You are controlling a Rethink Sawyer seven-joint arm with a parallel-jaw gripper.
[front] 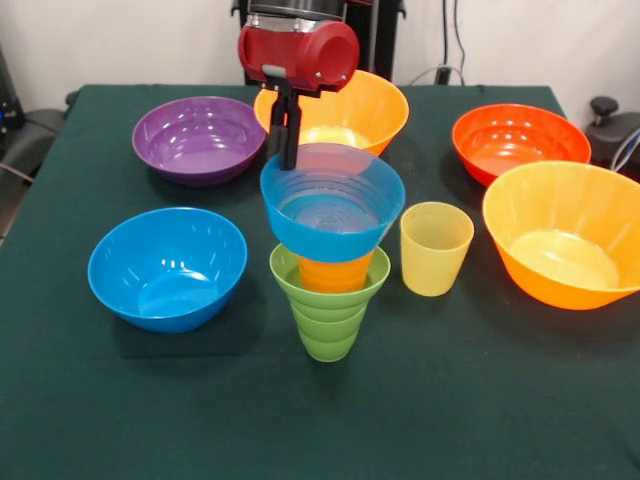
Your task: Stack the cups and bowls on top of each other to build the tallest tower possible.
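Your tower (330, 270) stands mid-tabletop (480, 400): green cup (328, 320) lowest, orange cup (335, 273) nested inside, translucent blue bowl (332, 205) held above. Your fingers (284, 135) are pinched narrow on that bowl's far rim. The yellow cup (435, 248) stands just beside; the medium blue bowl (167, 267) sits apart.

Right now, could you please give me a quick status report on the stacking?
Gripper shut on small blue bowl rim. Bowl held over tower: orange cup in green cup. Yellow cup stands just beside the tower, still loose.
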